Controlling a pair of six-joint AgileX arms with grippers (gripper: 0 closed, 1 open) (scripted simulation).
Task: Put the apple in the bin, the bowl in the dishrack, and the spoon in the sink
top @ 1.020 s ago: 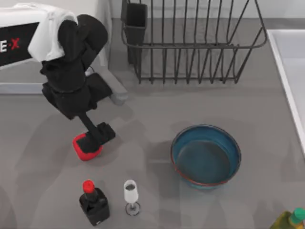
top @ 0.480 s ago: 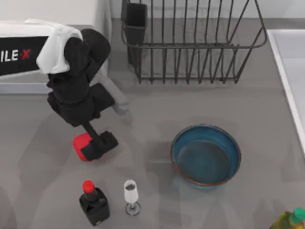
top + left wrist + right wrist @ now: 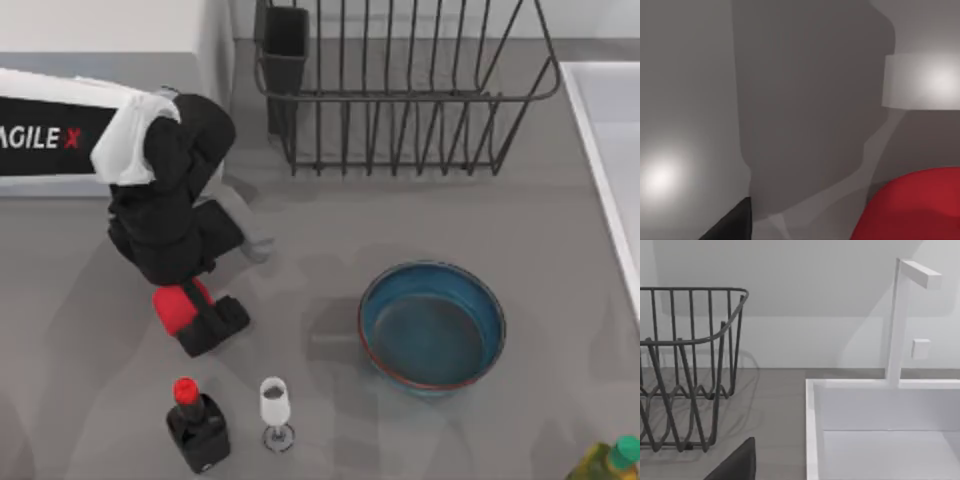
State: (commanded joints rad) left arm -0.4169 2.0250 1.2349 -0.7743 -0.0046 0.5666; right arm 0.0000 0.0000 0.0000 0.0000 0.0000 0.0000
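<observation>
The apple [image 3: 173, 305] lies on the grey table [image 3: 330, 220], left of centre, its right side covered by the left gripper [image 3: 205, 322]. The black fingers [image 3: 218, 325] reach down over it from the arm above and seem to touch it, but I cannot tell whether they are apart, together or clamped on the fruit. In the left wrist view the apple [image 3: 912, 207] shows as a red curve close to the camera, with a dark finger tip [image 3: 732, 225] beside it and table between them.

Just near of the apple stands a black bottle [image 3: 197, 425] with a red cap, and to its right a small glass [image 3: 274, 410], upright. The bowl [image 3: 432, 328] sits upright on the table, right of centre, well apart from the apple and gripper.

The dishrack [image 3: 405, 95] stands at the far side, right of the left arm, with its black cup [image 3: 283, 45] at its far-left corner. In the right wrist view the rack [image 3: 687, 370] stands beside the sink [image 3: 880, 430], whose white rim is raised and which has a faucet [image 3: 902, 315] at its far edge. The sink's rim [image 3: 600, 170] runs along the table's right side in the top view. A yellow bottle with a green cap [image 3: 610, 460] stands at the near-right corner. A dark part of the right gripper [image 3: 735, 465] shows in its own wrist view; I cannot tell its state.
</observation>
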